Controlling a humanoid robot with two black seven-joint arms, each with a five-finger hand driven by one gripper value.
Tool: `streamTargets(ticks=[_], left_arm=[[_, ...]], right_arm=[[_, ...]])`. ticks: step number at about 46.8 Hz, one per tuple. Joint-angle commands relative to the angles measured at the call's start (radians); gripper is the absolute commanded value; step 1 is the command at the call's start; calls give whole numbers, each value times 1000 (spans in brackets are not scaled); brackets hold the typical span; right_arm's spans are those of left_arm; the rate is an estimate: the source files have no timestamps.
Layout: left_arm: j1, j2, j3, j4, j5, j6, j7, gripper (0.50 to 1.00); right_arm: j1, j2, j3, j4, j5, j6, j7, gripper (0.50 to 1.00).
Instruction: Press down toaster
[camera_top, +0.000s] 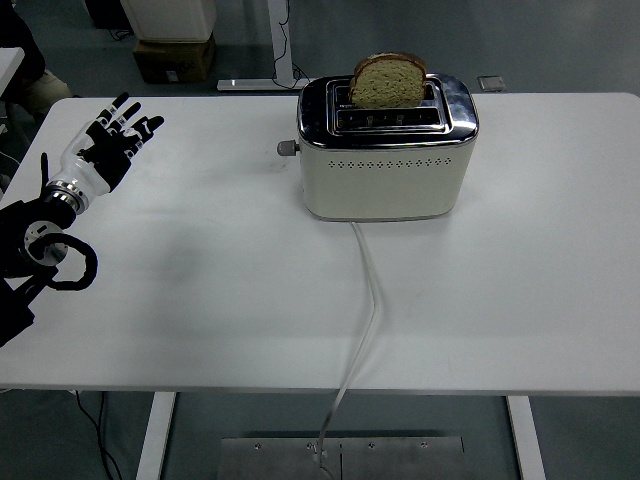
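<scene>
At twelve o'clock on the table (200, 300) stands the toaster (386, 160), bread (388, 82) up, lever (288, 149) at its nine o'clock end. Left hand (112, 145), open and empty at ten o'clock, risks shoving the toaster sideways instead of pressing down.

left hand (118, 138) spread, empty | toaster (386, 160) holds bread (388, 82)

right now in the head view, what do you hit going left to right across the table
left hand → toaster lever knob → toaster, a bread slice standing in its slot
</scene>
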Motion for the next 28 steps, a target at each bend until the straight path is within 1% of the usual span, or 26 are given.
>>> streamTargets(ticks=[1,28], left_arm=[[-1,0,0,0,0,0,-1,1000],[2,-9,0,0,-2,0,-1,1000]], right_arm=[[0,0,0,0,0,0,0,1000],[0,0,0,0,0,0,0,1000]])
